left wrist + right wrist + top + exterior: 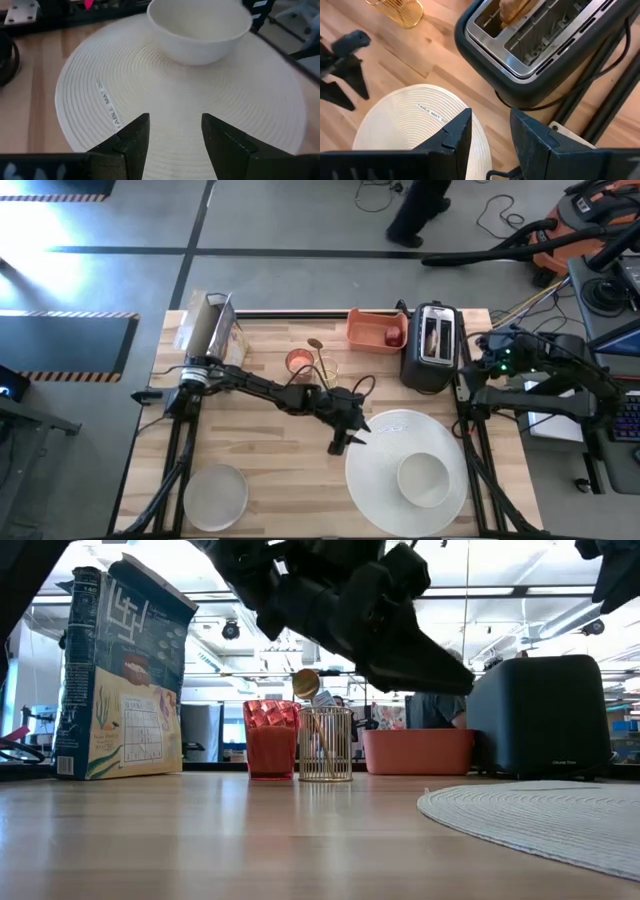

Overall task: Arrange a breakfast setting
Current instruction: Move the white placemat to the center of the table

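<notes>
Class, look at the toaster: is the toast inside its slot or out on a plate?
Inside. The toast stands in a slot of the toaster, its brown top showing above the rim.

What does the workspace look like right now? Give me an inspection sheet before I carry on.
Surface: wooden table, round woven table mat at front right.
Job's things: white bowl on the mat; small white plate front left; pink-red cup beside gold wire holder with gold spoon; toast slice in the black toaster; dark-red fruit in orange tray.
Clutter: cereal box at back left.
Grippers: left gripper at the mat's edge, jaws apart, empty; right gripper raised near the toaster, empty.
Cables: cords on floor.
Surroundings: person's legs, vacuum.
</notes>
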Controlling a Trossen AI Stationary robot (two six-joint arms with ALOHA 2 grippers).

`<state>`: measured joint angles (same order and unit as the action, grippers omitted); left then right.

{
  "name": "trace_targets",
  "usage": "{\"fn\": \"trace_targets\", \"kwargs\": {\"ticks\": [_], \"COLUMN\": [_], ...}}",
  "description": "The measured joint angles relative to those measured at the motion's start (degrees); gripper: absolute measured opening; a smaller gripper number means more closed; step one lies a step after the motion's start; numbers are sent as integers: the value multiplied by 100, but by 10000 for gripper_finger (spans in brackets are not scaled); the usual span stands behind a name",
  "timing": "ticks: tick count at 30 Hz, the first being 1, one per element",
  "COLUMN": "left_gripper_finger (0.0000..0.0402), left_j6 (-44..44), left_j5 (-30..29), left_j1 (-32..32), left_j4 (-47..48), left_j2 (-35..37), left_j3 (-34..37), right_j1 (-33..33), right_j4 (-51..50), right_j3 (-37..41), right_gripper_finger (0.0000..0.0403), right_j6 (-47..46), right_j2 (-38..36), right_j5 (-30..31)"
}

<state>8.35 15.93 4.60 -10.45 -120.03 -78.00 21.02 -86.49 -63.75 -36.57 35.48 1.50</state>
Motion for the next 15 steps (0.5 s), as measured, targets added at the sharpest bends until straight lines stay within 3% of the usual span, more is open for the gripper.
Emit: {"fn": "trace_targets", "kwargs": {"ticks": [15], "left_gripper_finger": [164], "left_j6": [-437], "left_j5": [-188], "left_j1": [9], "left_j4": [66], "left_j2": [-670], "left_j3": [-461], "right_j1": [-55], "right_j4": [584], "right_j3": [-224], "right_gripper_finger": [123], "right_j6": [687], "right_j2": [803], "right_j5": [-44]}}
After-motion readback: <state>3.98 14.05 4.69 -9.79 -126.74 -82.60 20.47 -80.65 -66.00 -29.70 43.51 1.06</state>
